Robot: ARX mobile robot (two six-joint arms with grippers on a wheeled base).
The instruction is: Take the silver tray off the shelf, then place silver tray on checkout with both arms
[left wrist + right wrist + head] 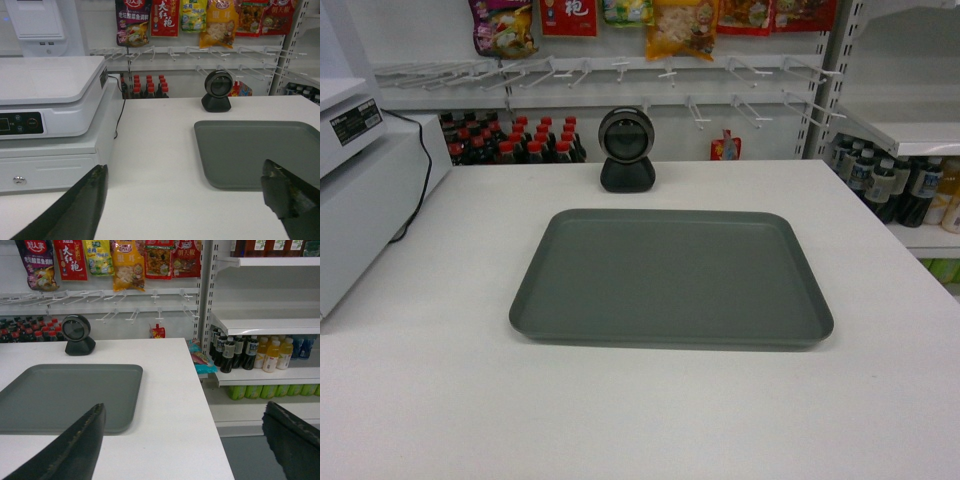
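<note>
The left gripper point(182, 200) shows in its own wrist view as two dark fingers point(80, 210) spread wide at the bottom corners of the frame, with nothing between them; its right finger sits over the near edge of the silver tray point(255, 150), though whether it touches cannot be told. The right gripper point(185, 445) is likewise parted wide and grips nothing, its left finger point(70, 450) overlapping the tray's near right corner in that view and its other finger hanging past the counter edge over the aisle floor. Neither gripper appears in the head view. The silver tray point(670, 275) lies flat on the checkout point(430, 400), near the middle of the white countertop, its long side facing the robot. Just behind the tray stands a black round scanner point(627, 150) at the far edge of the counter. A white cash register point(50, 100) sits on the counter's left side, apart from the tray. The shelf point(265, 322) is to the right, beyond the counter, with bottled drinks point(250, 352) below it.
</note>
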